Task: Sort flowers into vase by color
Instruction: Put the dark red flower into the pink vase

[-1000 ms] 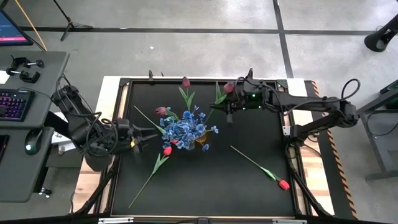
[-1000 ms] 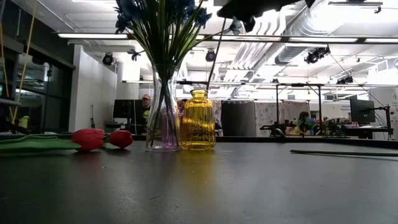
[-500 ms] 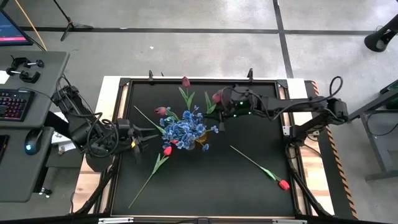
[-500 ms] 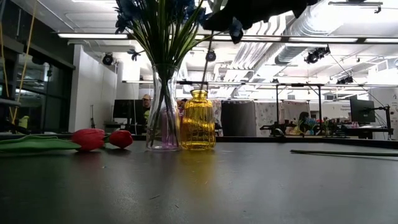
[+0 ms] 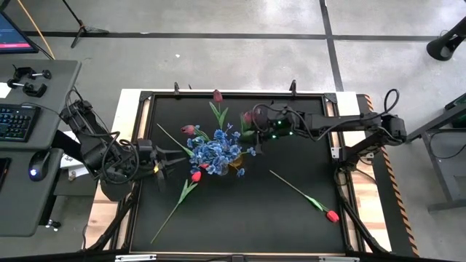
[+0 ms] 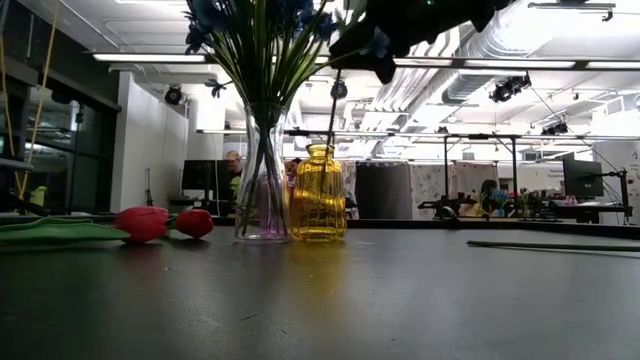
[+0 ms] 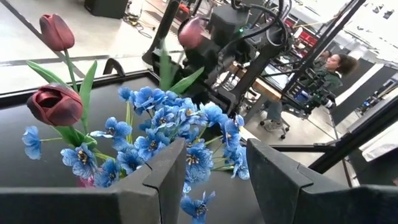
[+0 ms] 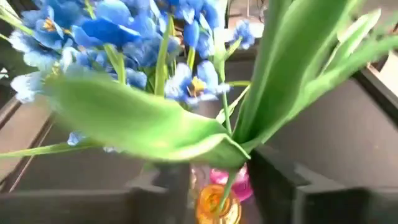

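My right gripper (image 5: 255,125) hovers over the vases, shut on a dark maroon tulip (image 5: 247,116) with broad green leaves (image 8: 155,124). Below it stand a clear vase (image 6: 262,195), holding the blue blossoms (image 5: 216,149), and a small yellow vase (image 6: 318,192). Two maroon tulips (image 5: 217,96) (image 5: 188,130) stand upright by the blue blossoms, and three red tulips (image 5: 195,176) (image 5: 332,215) lie flat on the black table. My left gripper (image 5: 175,155) waits open at the table's left side, pointing at the blue bunch (image 7: 168,124). My right gripper pinches the maroon tulip's thin stem (image 8: 229,180) between its two fingers, just under the leaves, coming slanting down from the table's right. The tulip is lifted clear. Its stem (image 6: 331,110) hangs down, with the lower end inside the yellow vase's mouth (image 8: 214,208).
The raised table rim (image 5: 240,94) frames the black top. A red tulip's long stem (image 5: 295,189) crosses the right half, and another's (image 5: 171,215) runs toward the near left corner. In the low view, people and desks show in the room beyond the table.
My right gripper has carried the maroon tulip toward the table's left, from near the far edge to above the vases. The hanging stem has swung over to the yellow vase and come lower into its mouth. My left arm has kept still.
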Robot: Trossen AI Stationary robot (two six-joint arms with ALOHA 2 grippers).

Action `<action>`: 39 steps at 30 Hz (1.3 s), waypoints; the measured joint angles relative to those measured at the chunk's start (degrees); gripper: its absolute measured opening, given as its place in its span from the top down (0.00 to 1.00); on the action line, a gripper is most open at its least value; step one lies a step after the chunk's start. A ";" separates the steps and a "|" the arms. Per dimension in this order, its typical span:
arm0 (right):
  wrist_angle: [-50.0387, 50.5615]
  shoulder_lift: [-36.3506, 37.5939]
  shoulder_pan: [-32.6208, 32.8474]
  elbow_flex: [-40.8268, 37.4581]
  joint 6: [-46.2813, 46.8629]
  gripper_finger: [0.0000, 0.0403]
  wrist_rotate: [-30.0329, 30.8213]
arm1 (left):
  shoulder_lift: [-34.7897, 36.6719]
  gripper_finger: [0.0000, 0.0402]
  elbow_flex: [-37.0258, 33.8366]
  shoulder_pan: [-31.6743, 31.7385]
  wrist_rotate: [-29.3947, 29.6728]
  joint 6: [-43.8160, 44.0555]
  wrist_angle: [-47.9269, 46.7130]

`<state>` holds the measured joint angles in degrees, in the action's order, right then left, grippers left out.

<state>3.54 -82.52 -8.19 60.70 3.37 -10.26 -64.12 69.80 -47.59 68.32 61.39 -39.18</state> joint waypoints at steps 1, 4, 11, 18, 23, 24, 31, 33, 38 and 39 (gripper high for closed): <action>0.63 0.10 -0.02 0.01 0.79 0.61 0.02 | 0.02 0.61 0.00 0.00 -0.32 0.00 0.00; 4.53 1.53 -0.02 0.01 0.04 0.46 0.08 | 0.05 0.61 0.00 0.00 -1.02 -0.02 0.00; 23.14 10.01 -1.95 0.05 -3.32 0.30 1.31 | 0.59 0.61 0.00 -0.02 -3.73 -0.11 -0.08; 42.38 18.25 -0.50 -1.28 4.24 0.32 0.33 | 0.76 0.61 0.00 -0.02 -4.76 -0.11 -0.04; 47.84 22.04 8.06 -6.67 17.68 0.34 -0.48 | 0.76 0.61 0.00 -0.02 -4.77 -0.04 -0.03; 47.92 22.64 10.26 -8.21 21.03 0.34 -0.48 | 0.76 0.61 0.00 -0.02 -4.77 -0.05 -0.02; 42.59 24.83 23.54 -19.00 39.75 0.34 -0.43 | 0.76 0.61 0.00 -0.02 -5.07 -0.09 -0.04; 37.86 24.97 26.32 -21.45 44.05 0.34 -0.03 | 0.79 0.61 0.00 -0.02 -5.22 -0.36 -0.22; 30.04 24.81 30.42 -24.03 48.32 0.34 1.60 | 1.53 0.61 0.00 -0.02 -6.14 -1.24 -0.47; 29.46 24.81 30.75 -24.06 48.60 0.34 2.28 | 1.79 0.61 0.00 -0.02 -6.33 -1.63 -0.49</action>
<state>32.99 -57.71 22.56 36.64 51.98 -7.98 -62.33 69.80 -47.62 61.99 59.76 -39.67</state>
